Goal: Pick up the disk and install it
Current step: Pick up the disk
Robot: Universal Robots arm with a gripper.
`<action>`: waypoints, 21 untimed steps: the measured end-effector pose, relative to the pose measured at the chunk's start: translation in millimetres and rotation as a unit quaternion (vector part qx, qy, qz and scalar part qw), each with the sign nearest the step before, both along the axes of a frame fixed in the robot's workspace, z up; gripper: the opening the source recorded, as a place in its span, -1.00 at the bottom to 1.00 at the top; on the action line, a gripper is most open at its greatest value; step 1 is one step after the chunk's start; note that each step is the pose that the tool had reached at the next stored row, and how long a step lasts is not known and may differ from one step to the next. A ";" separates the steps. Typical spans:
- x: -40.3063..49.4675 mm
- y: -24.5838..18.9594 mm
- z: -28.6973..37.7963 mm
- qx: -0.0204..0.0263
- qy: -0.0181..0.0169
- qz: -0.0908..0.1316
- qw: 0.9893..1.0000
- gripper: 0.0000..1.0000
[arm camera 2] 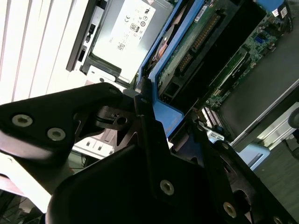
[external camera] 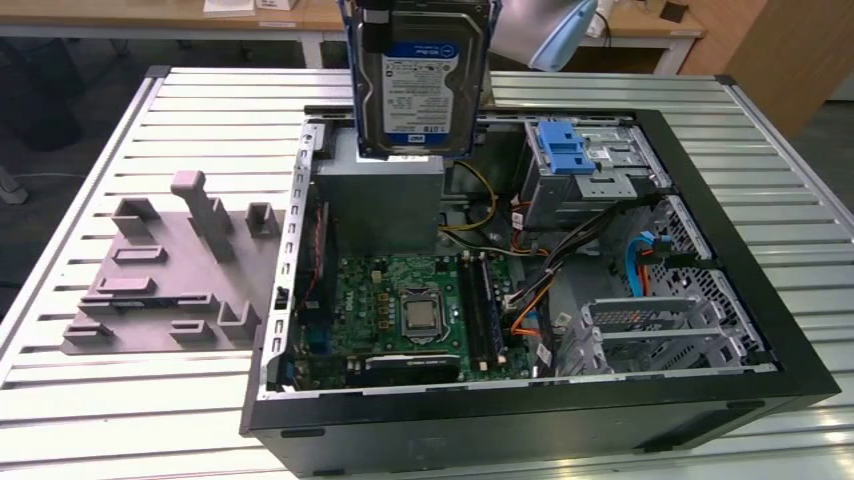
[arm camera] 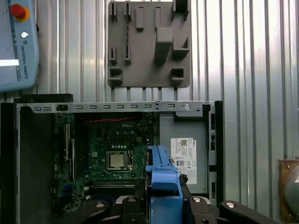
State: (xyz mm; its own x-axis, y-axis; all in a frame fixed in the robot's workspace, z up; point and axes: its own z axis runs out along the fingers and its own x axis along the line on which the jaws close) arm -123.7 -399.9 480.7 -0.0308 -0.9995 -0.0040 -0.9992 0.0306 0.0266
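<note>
gripper [arm camera 2: 167,120] clamped on the disk [external camera: 416,88], held upright above the open computer case [external camera: 534,412].

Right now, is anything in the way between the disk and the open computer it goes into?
Nothing visible is. The pincer holds the silver hard drive in its blue plastic frame above the open black computer case, which has no cover on. The grey metal power-supply box sits below it inside.

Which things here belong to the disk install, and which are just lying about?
Job: disk, held by the end effector; open computer case.
Lying about: grey fixture plate; teach pendant.
</note>
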 end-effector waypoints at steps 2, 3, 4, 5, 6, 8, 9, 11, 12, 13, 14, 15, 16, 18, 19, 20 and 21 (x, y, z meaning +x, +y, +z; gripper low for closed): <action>2.9 -0.6 0.0 0.000 0.000 0.000 1.000 -0.27; 4.3 -0.9 0.0 0.000 0.000 0.000 1.000 -0.27; 5.7 -1.2 0.0 0.000 0.000 0.000 1.000 -0.27; 7.1 -1.5 0.0 0.000 0.000 0.000 1.000 -0.27; 8.3 -1.8 0.0 0.000 0.000 0.000 1.000 -0.27; 8.3 -4.5 0.0 0.000 0.000 0.000 1.000 -0.27; 8.3 -7.0 0.0 0.000 0.000 0.000 1.000 -0.27; 8.4 -10.2 0.0 0.000 0.000 0.000 1.000 -0.27; 8.4 -11.1 0.0 0.000 0.000 0.000 1.000 -0.27; 8.5 -12.2 0.0 0.000 0.000 0.000 1.000 -0.27; 9.2 -13.3 -0.1 0.000 0.000 0.000 1.000 -0.27; 10.4 -13.9 -0.1 0.000 0.000 0.000 1.000 -0.27; 12.1 -14.1 -0.1 0.000 0.000 0.000 1.000 -0.27; 16.1 -14.7 0.0 0.000 0.000 0.000 1.000 -0.27; 18.0 -15.0 0.0 0.000 0.000 0.000 1.000 -0.27; 19.6 -15.6 -0.1 0.000 0.000 0.000 1.000 -0.27; 21.0 -16.7 -0.1 0.000 0.000 0.000 1.000 -0.27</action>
State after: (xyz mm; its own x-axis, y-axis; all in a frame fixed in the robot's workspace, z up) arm -102.8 -416.5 480.7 -0.0307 -0.9995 -0.0040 -0.9992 0.0306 0.0268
